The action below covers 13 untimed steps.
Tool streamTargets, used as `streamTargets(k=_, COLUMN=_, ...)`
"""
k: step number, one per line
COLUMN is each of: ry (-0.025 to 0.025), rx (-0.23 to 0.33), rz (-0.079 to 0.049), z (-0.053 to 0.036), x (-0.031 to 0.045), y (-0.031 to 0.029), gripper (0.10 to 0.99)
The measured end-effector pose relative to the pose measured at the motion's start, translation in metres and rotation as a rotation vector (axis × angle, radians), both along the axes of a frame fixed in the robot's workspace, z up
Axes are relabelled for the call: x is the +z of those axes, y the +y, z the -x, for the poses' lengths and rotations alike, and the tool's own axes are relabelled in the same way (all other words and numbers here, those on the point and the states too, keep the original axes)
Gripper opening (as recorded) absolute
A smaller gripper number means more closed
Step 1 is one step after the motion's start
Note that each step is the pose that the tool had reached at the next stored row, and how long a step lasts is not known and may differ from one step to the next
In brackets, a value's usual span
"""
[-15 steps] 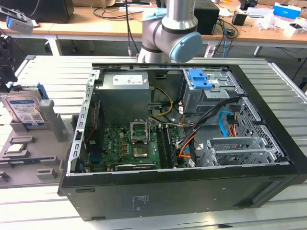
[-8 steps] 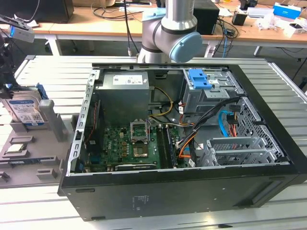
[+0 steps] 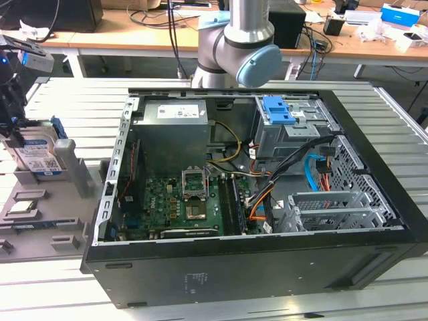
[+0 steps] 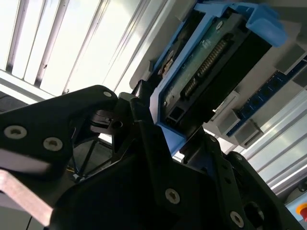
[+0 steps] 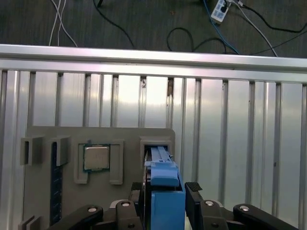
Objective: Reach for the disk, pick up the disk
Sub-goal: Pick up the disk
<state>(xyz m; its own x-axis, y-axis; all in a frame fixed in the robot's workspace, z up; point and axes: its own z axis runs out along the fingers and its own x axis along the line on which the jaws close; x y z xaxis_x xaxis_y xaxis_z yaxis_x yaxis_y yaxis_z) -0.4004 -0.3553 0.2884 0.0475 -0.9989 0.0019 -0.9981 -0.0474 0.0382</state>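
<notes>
The disk (image 3: 35,158) stands on edge in a slot of the grey holder (image 3: 73,175) at the exterior view's left, its white-and-blue label facing out. My gripper (image 3: 12,124) comes down over its top edge there. In the first wrist view the disk (image 5: 163,189) with its blue side rail sits between my two black fingers (image 5: 194,191), which stand open around it. In the second wrist view the disk's dark underside and connector (image 4: 216,62) run out from between the fingers (image 4: 144,120). My gripper is still open around the disk, whose lower end is still in the slot.
A small square silver chip (image 5: 96,158) lies in its pocket of the grey holder beside the disk. An open computer case (image 3: 254,267) with a blue latch plate (image 3: 277,110) stands at the middle of the slatted metal table (image 3: 60,100). The arm's base (image 3: 234,47) rises behind the case.
</notes>
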Motion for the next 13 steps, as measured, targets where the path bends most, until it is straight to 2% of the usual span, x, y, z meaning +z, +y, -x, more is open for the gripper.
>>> streamTargets(k=6, ry=0.0000, rx=0.000, rz=0.001, z=0.0000, x=-0.0001, y=0.0000, gripper=0.482)
streamTargets(k=7, ry=0.0000, rx=0.000, rz=0.001, z=0.0000, x=-0.0001, y=0.0000, gripper=0.467)
streamTargets(k=8, ry=0.0000, rx=0.000, rz=0.001, z=0.0000, x=-0.0001, y=0.0000, gripper=0.400)
streamTargets(k=10, ry=-0.0001, rx=0.000, rz=0.001, z=0.0000, x=-0.0001, y=0.0000, gripper=0.369)
streamTargets(k=13, ry=-0.0001, rx=0.000, rz=0.001, z=0.0000, x=-0.0001, y=0.0000, gripper=0.369)
